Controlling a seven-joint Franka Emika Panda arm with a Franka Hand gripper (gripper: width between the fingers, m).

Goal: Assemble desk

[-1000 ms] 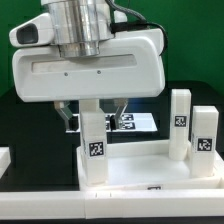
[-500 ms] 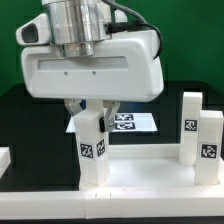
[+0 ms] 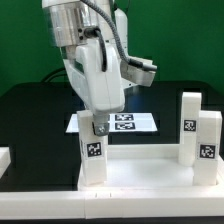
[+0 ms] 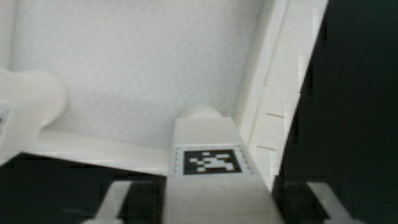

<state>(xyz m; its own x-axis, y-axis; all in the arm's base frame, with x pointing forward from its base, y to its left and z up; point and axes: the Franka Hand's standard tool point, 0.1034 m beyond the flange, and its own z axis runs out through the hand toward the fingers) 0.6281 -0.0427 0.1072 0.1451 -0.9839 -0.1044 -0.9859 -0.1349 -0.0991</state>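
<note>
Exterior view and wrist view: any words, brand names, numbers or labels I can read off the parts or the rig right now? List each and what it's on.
No readable words, letters or numbers in either view.
Leg in the gripper: a black-and-white square tag, pattern only, no text.
Two legs at the exterior view's right: one square tag each, pattern only.
Marker board: square tags, too small to make out, no text.
Desk top: a partly cut-off tag at its front edge.

Low frontal exterior view; wrist view looks down (perhaps steeply) at shared leg (image 3: 93,152) (image 4: 214,148).

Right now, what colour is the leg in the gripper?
White leg with a black-and-white square tag; clearest in the wrist view.
</note>
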